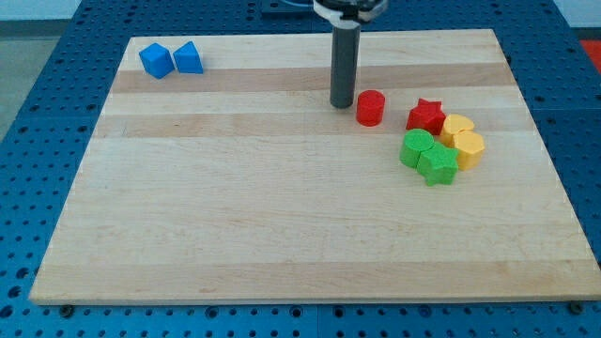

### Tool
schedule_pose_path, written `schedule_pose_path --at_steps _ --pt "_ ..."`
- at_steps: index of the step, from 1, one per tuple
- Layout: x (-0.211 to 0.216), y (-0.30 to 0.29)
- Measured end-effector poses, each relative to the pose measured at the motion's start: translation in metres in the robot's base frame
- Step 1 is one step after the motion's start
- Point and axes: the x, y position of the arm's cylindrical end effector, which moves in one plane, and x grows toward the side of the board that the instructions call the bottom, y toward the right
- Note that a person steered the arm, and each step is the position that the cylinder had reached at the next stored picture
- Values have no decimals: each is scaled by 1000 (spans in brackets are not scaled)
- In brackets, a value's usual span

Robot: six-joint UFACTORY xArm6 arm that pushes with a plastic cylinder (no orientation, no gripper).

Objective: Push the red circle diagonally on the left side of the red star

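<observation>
The red circle (370,108) is a short red cylinder standing on the wooden board (282,207), right of centre near the view's top. The red star (425,115) lies a little to its right, with a gap between them. My tip (341,103) rests on the board just left of the red circle, close to it; I cannot tell whether they touch. The dark rod rises straight up to the view's top.
Two yellow blocks (462,139) sit just right of and below the red star. Two green blocks (428,156) touch them on the left. Two blue blocks (172,59) lie at the board's top left corner. A blue perforated table surrounds the board.
</observation>
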Motion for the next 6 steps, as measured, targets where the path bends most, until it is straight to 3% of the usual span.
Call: schedule_pose_path --at_steps 2,6 --pt "6 29" --pt "58 33"
